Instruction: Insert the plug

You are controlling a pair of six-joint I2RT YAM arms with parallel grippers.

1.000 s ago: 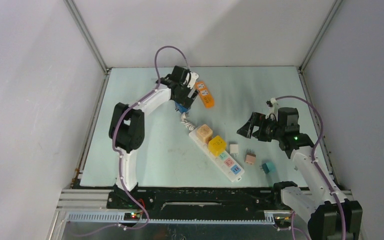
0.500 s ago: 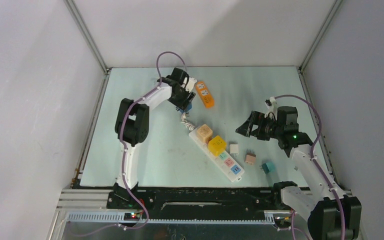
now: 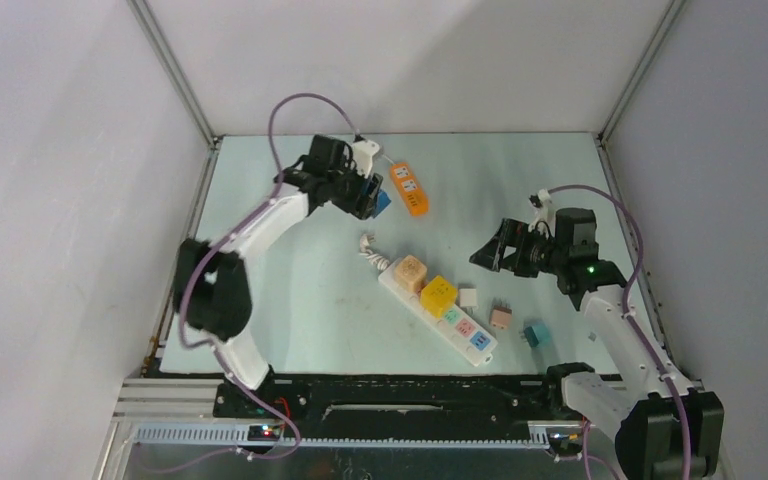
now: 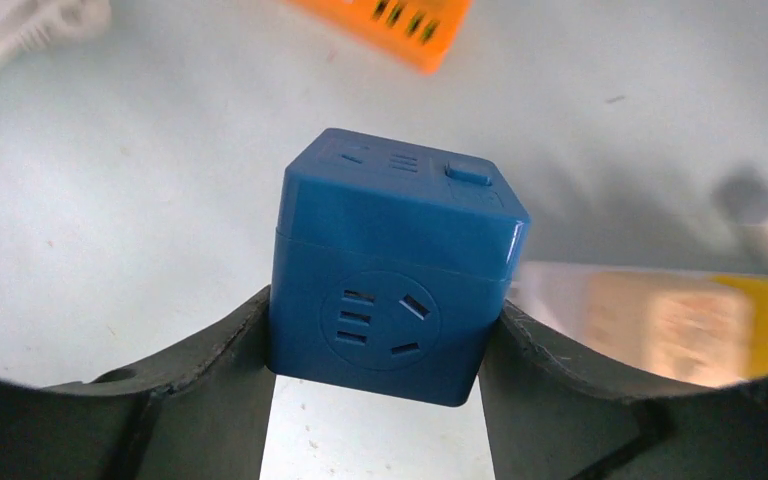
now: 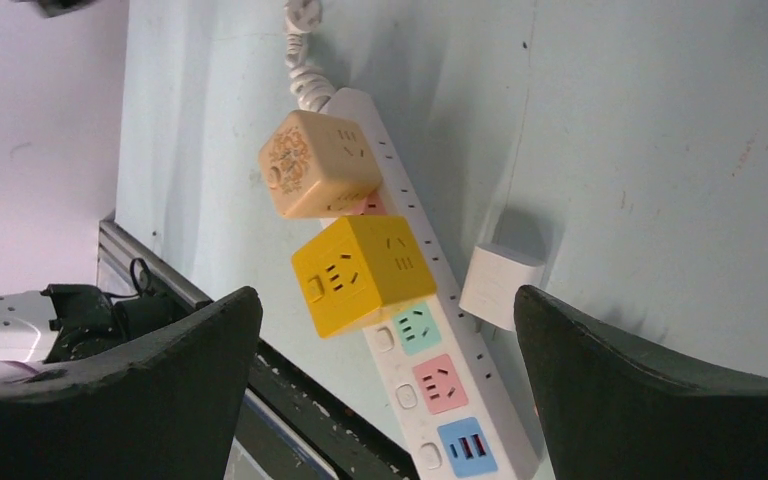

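Top view: left gripper [image 3: 373,197] clamped on blue cube [image 3: 382,202], table's far left. Orange block [image 3: 409,188] just beside cube, 2 o'clock. Strip [image 3: 465,333] well apart, 5 o'clock, diagonal; beige cube [image 3: 410,270] and yellow cube [image 3: 437,293] seated on it. White plug [image 3: 468,297], tan plug [image 3: 501,318], teal plug [image 3: 534,335] loose at strip's 3 o'clock. Right gripper [image 3: 488,252] near, jaws apart, empty.

Left wrist: fingers [image 4: 200,350] pinch cube's sides, socket face toward camera.

Right wrist: fingers [image 5: 650,390] wide apart; green, pink, blue sockets bare.
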